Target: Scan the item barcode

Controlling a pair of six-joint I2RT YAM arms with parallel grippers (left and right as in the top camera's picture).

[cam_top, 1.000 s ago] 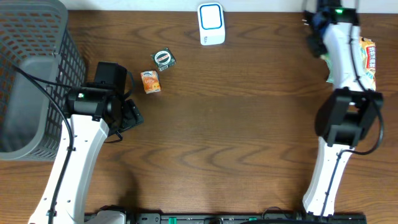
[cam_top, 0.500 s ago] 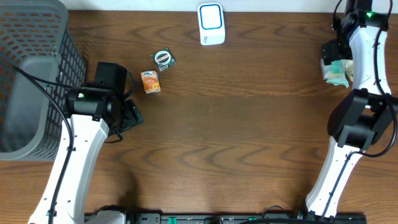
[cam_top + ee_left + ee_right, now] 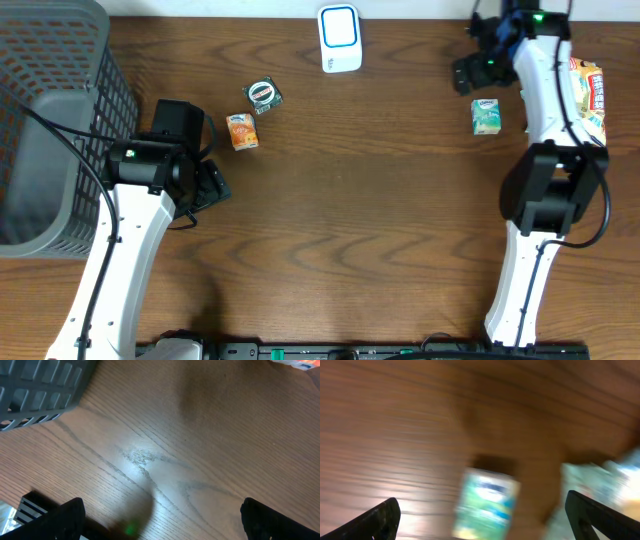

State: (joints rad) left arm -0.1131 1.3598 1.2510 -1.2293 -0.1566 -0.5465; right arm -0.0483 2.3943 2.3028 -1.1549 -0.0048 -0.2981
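**Carton [image 3: 486,116] loose on table [image 3: 380,230], right of scanner [image 3: 340,38]**

At far left a grey basket [image 3: 50,120] stands at the table's edge. Just right of it the left gripper [image 3: 208,186] hangs over bare wood. Its wrist view shows the fingers [image 3: 67,515] at the two bottom corners, spread wide with nothing between them.

Further right an orange pack [image 3: 241,131] and a dark item with a round label [image 3: 264,94] lie near each other, not touching. The white-and-blue scanner sits at the far edge, about mid-table.

The green carton lies on the wood well right of the scanner, touching nothing. The right gripper [image 3: 470,72] is just beyond it, toward the far edge and slightly left. Its wrist view is blurred, but the fingers [image 3: 375,520] show at both bottom corners, wide apart. The carton appears between them on the table, not gripped.

At the far right edge lie packets [image 3: 590,95], partly hidden by the right arm.
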